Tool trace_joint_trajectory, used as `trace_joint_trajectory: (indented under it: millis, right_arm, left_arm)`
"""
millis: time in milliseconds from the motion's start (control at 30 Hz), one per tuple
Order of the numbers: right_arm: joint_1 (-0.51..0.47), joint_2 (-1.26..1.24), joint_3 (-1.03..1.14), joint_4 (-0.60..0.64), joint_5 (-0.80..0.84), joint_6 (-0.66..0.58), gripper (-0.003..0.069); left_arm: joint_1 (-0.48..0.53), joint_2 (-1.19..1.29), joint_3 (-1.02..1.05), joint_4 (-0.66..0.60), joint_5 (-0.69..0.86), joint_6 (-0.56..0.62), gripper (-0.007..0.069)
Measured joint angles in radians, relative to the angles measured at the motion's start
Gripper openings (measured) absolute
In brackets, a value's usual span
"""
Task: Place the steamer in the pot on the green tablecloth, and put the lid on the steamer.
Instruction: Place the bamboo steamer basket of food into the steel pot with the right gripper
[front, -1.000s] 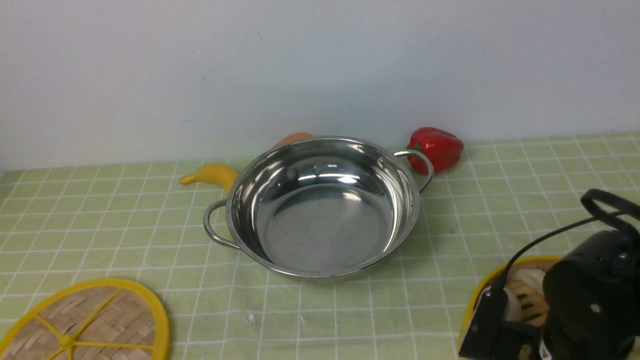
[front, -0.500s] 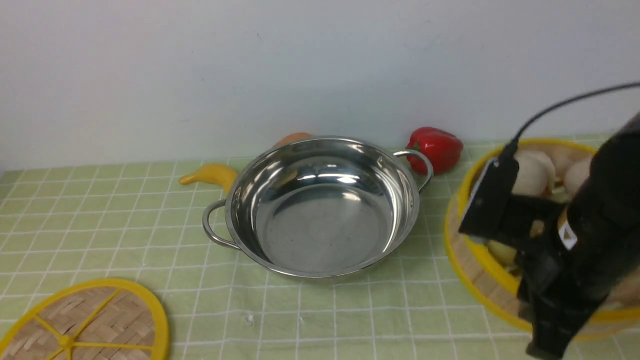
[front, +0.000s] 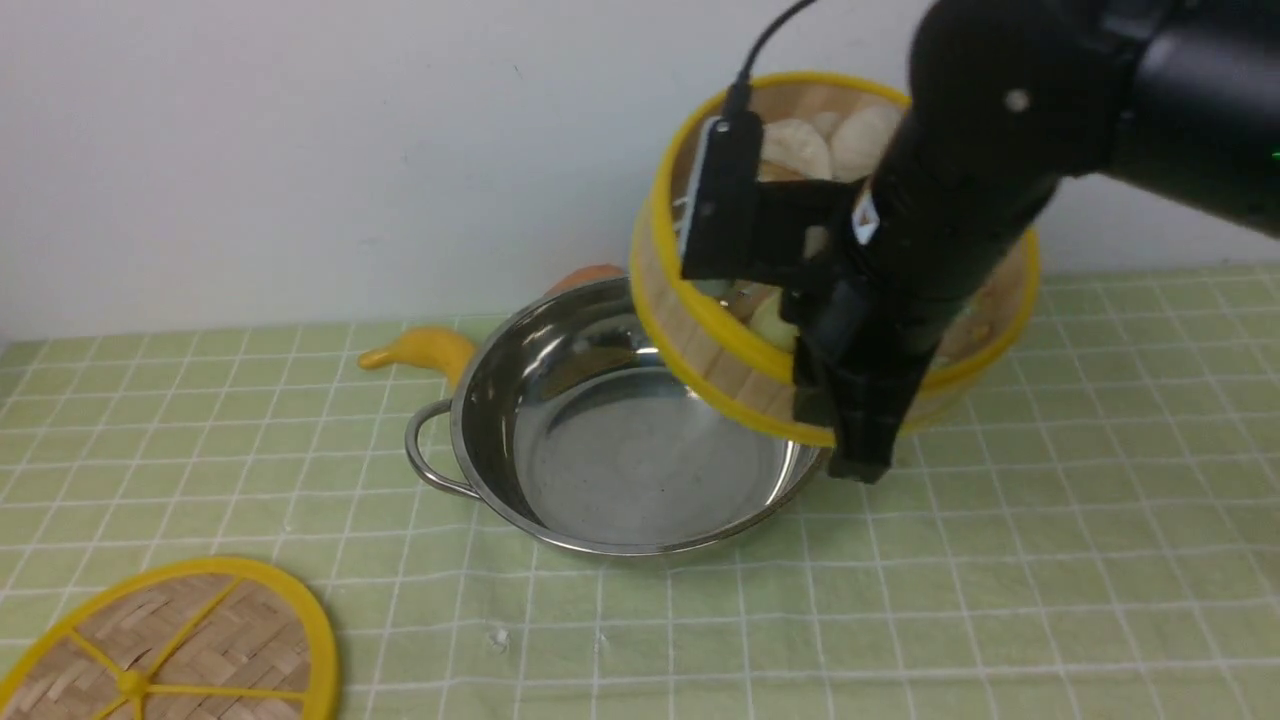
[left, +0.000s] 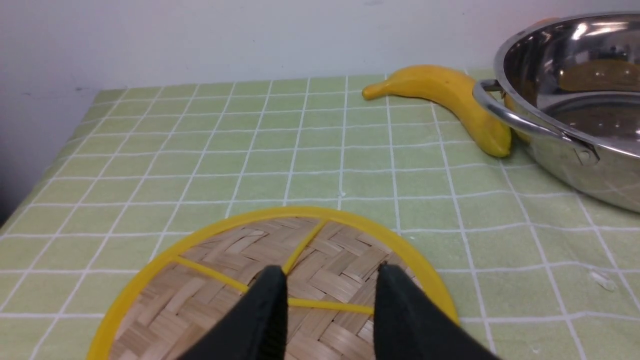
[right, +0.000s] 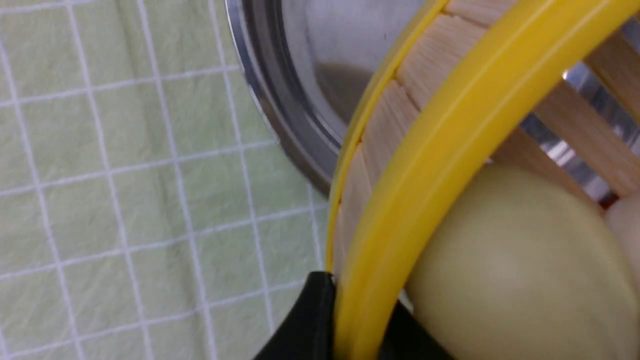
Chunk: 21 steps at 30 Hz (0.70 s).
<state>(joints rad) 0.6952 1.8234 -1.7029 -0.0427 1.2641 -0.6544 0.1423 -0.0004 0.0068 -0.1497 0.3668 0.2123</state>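
Near left, the lid lies on the green tablecloth under the left fingers, which are parted and empty. Over the right rim of the pot, the right fingers pinch the wall of the tilted steamer, holding it aloft. Next it likely needs centring leftward, levelling and lowering in.

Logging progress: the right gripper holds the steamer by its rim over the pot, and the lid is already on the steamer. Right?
No: the lid lies apart on the green tablecloth, as the front view shows. The right gripper does hold the steamer by its rim over the pot.
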Motion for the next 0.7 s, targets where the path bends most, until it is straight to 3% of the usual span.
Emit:
trace_joint_trajectory:
  millis: [233, 700]
  right_arm:
    - [0.093, 0.213, -0.172, -0.019, -0.005, -0.034, 0.0062]
    - [0.102, 0.401, -0.211, -0.089, -0.003, -0.032, 0.0062]
  left_arm:
    - [0.0, 0.0, 0.0, 0.0, 0.0, 0.0, 0.0243]
    - [0.0, 0.0, 0.0, 0.0, 0.0, 0.0, 0.0243]
